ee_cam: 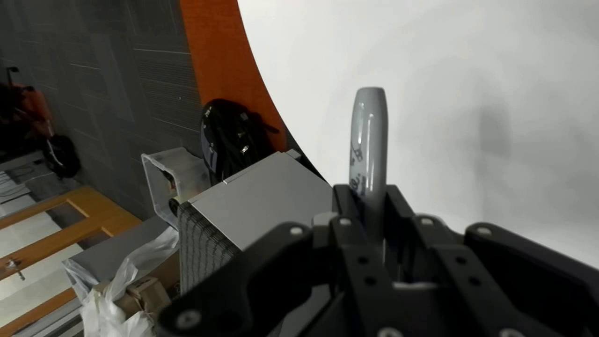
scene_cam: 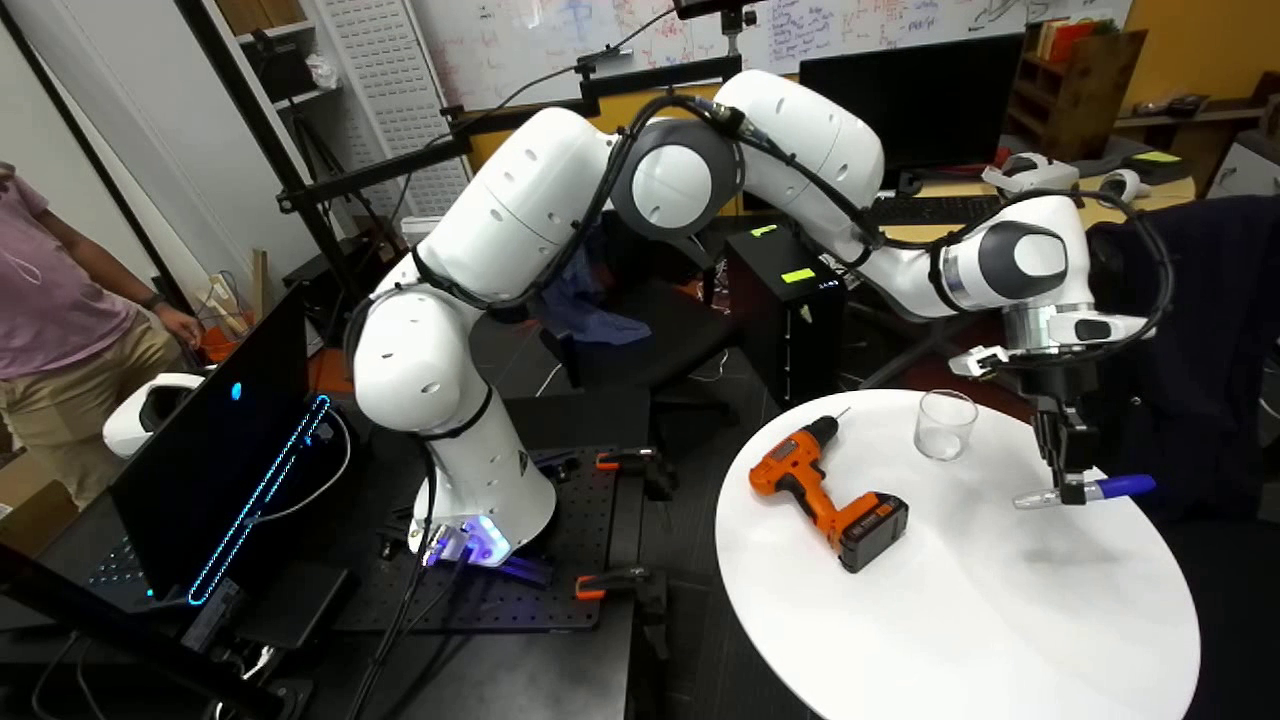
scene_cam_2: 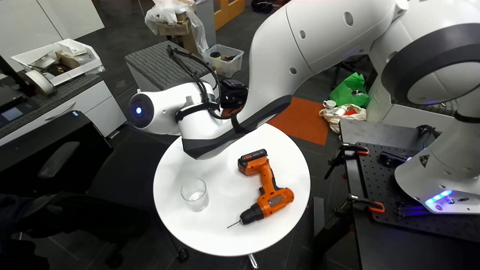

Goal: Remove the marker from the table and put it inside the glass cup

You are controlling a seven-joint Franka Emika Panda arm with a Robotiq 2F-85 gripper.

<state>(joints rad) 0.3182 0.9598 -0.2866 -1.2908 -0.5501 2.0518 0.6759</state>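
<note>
The marker [scene_cam: 1122,487], pale with a blue cap, is held nearly level above the right part of the round white table [scene_cam: 930,640] in an exterior view. My gripper [scene_cam: 1072,490] is shut on its middle. In the wrist view the marker's pale barrel [ee_cam: 369,140] sticks out from between the two fingertips [ee_cam: 367,194], and its cap is hidden. The clear glass cup [scene_cam: 945,425] stands upright on the table, apart from the gripper. The cup also shows in an exterior view [scene_cam_2: 195,195], where the arm hides the gripper and marker.
An orange-and-black power drill [scene_cam: 830,490] lies on the table near the glass cup; it also shows in an exterior view [scene_cam_2: 266,187]. A dark chair [scene_cam_2: 56,165] stands beside the table. A black computer tower [scene_cam: 785,310] stands behind it.
</note>
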